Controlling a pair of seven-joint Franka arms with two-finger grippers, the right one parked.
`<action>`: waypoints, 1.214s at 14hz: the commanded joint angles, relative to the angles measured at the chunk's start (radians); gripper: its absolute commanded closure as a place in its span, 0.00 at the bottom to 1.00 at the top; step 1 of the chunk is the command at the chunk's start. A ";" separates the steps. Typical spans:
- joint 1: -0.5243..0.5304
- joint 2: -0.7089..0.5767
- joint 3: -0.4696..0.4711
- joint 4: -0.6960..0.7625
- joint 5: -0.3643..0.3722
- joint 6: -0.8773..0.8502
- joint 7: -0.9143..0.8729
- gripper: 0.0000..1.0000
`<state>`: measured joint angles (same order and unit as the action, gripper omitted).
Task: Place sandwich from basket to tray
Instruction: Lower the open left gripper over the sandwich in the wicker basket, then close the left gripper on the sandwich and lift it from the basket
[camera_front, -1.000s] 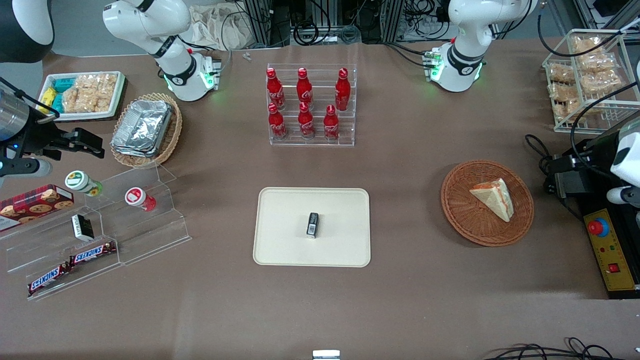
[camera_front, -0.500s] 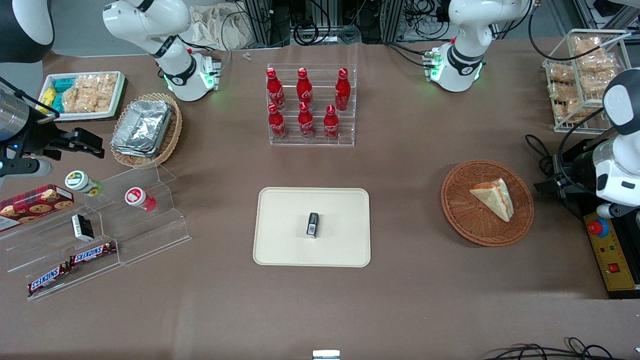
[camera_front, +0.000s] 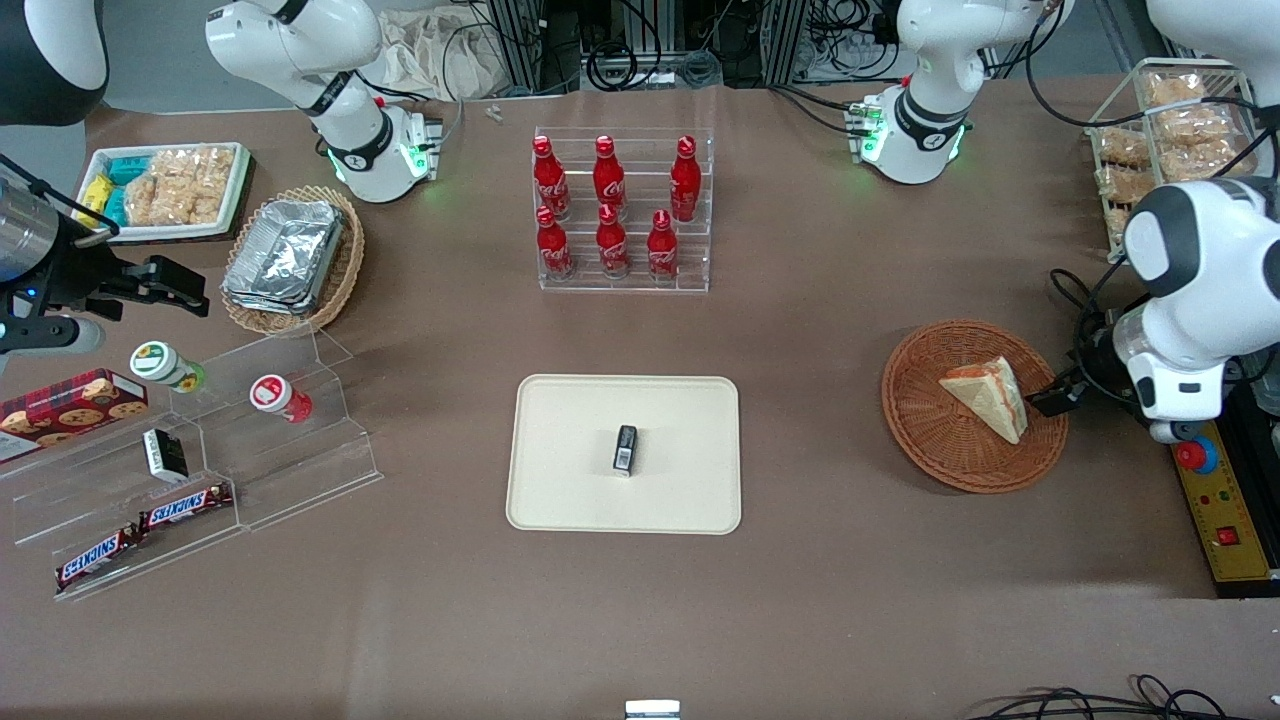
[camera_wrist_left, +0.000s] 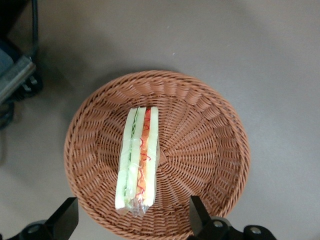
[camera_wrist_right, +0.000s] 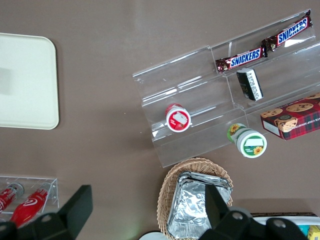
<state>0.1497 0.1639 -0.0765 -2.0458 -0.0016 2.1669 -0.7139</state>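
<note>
The clear-wrapped sandwich (camera_front: 988, 395) lies in the round reddish-brown wicker basket (camera_front: 930, 435) toward the working arm's end of the table. In the left wrist view the sandwich (camera_wrist_left: 138, 159) shows its green and red-orange filling edge, resting in the basket (camera_wrist_left: 210, 145). My left gripper (camera_front: 1050, 398) hovers above the basket's rim, beside the sandwich. In the left wrist view the gripper (camera_wrist_left: 132, 222) is open and empty, its fingers (camera_wrist_left: 65, 217) standing wide on either side of the sandwich's near end. The cream tray (camera_front: 570, 500) lies mid-table.
A small black box (camera_front: 625, 448) stands on the tray. A rack of red bottles (camera_front: 620, 210) is farther from the front camera. A yellow control box with a red button (camera_front: 1215, 490) and a wire rack of bagged snacks (camera_front: 1170, 150) flank the basket.
My left arm has swung in from the table's edge toward the basket. The gripper now hangs over the basket's rim beside the sandwich. Nothing else has moved.
</note>
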 joint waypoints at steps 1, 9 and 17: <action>-0.012 0.014 -0.002 -0.048 -0.008 0.082 -0.055 0.00; -0.007 0.078 0.000 -0.169 -0.008 0.252 -0.071 0.00; -0.015 0.154 0.001 -0.177 -0.008 0.323 -0.107 0.93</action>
<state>0.1414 0.3169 -0.0749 -2.2005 -0.0047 2.4480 -0.7841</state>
